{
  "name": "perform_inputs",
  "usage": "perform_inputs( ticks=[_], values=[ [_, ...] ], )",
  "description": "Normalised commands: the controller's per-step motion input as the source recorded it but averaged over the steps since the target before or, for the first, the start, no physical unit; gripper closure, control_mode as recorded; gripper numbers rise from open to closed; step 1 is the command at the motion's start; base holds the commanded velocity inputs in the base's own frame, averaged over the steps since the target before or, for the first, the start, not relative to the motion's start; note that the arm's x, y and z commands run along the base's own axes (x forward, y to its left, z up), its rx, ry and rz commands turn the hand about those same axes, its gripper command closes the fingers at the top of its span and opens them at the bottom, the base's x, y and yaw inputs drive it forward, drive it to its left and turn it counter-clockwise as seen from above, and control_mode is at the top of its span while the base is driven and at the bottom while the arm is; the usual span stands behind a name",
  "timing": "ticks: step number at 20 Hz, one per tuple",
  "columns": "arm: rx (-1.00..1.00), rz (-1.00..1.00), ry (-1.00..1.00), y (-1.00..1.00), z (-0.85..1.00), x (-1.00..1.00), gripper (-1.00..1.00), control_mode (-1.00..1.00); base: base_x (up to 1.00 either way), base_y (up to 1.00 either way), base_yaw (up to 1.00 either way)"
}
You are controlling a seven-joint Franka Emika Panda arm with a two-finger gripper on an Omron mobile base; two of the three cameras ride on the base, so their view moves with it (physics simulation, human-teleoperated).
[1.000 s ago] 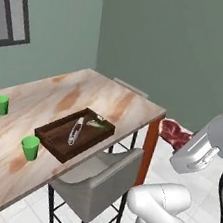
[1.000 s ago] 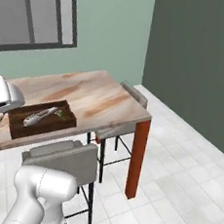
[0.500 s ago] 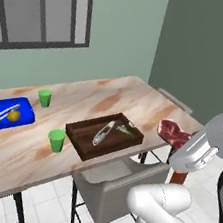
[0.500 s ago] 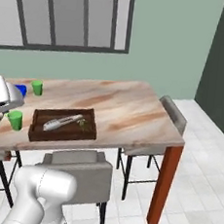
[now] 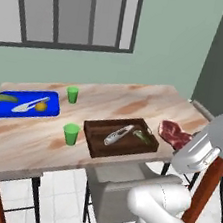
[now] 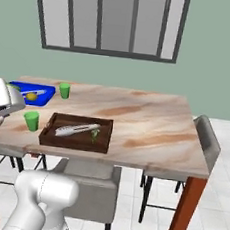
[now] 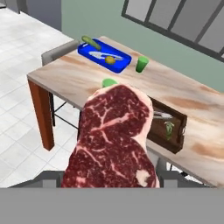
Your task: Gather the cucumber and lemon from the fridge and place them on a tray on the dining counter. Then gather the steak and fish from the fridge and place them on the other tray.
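Your pincer is closed on the steak [image 7: 116, 140], which rises from the bottom of the hand view and hides both fingertips; in the left base view the same red, marbled slab [image 5: 174, 134] sticks out from the white hand at about 3 o'clock of the frame, hanging over the right edge of the table [image 5: 23, 141]. On that table you have a dark brown tray [image 5: 96, 141] near the front edge, carrying a silvery pair of tongs with a small green sprig [image 5: 140, 135] just beside it at its 3 o'clock. At the tray's 10 o'clock, well apart, sits a blue tray [image 5: 5, 109] holding a yellow lemon [image 5: 41, 106] and a pale knife [image 5: 29, 106]. The cucumber [image 5: 3, 98] lies across that tray's far left rim, partly over the edge. Two green cups stand between the trays: one [image 5: 70, 134] just beside the brown tray at its 9 o'clock, the other [image 5: 72, 94] farther back, beside the blue tray. A grey chair [image 5: 122, 186] is tucked under the table's near side.
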Motion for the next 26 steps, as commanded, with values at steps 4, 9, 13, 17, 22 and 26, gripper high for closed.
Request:
perform_inputs(
  ticks=[4,9,13,17,22,26],
  values=[
    [0.0,0.0,0.0,0.0,0.0,0.0,1.0,1.0,0.54,-0.37,0.34],
    [0.0,0.0,0.0,0.0,0.0,0.0,1.0,1.0,0.64,-0.35,0.32],
    [0.0,0.0,0.0,0.0,0.0,0.0,1.0,1.0,0.63,-0.38,0.3],
    [0.0,0.0,0.0,0.0,0.0,0.0,1.0,1.0,0.55,-0.42,0.26],
    [0.03,0.11,0.05,-0.39,-0.01,0.68,1.0,-1.0,0.0,0.0,0.0],
    [0.0,0.0,0.15,-0.1,-0.08,0.95,1.0,-1.0,0.0,0.0,0.0]
  ],
)
